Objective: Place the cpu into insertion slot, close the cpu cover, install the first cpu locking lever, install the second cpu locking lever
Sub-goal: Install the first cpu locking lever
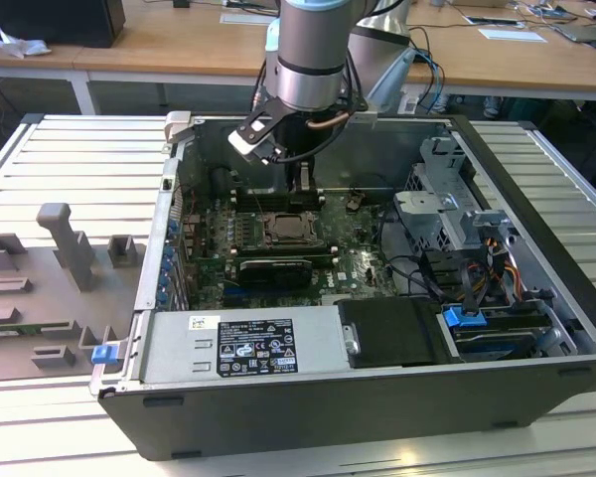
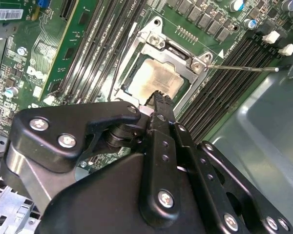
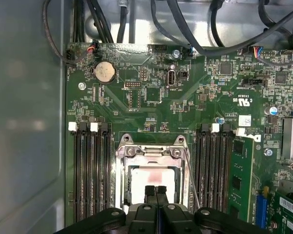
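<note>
Fingers [image 3: 150, 195] pressed together, empty, above the cpu [image 3: 151, 176] framed by the cpu cover [image 3: 151, 152].

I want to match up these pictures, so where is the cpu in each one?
Exterior view: the cpu sits in the middle of the open computer case, right under the gripper.
First wrist view: a pale square inside the silvery cpu cover, just past the gripper.
Second wrist view: the same square, with the cover around it, just past the gripper.
Shared landmark: the black gripper.

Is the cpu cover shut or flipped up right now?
Shut: in both wrist views the cpu cover lies flat around the cpu, whose silver top shows through its cut-out.
</note>
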`<move>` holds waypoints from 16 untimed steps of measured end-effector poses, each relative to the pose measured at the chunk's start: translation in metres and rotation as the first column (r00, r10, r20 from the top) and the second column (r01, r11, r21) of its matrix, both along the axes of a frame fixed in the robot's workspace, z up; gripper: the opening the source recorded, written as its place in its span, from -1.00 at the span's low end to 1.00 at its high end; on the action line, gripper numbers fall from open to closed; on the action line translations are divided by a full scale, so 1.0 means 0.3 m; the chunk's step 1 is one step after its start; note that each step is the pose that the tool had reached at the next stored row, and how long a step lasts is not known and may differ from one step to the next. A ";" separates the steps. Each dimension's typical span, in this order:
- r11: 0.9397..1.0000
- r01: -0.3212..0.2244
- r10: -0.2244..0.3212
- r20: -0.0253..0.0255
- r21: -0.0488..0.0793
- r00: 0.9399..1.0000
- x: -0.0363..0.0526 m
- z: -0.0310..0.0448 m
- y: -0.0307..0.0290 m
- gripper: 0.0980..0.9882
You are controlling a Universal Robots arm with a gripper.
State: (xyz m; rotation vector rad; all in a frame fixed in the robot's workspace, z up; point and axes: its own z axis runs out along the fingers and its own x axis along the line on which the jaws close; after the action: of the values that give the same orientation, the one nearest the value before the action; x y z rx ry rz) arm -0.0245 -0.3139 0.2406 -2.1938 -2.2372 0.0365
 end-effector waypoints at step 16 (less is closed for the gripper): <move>1.000 0.000 0.000 0.000 0.000 1.000 0.000 0.124 0.000 -0.98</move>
State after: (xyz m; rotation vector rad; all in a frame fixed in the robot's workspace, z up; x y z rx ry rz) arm -0.0246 -0.3139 0.2779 -2.1937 -2.2371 0.0363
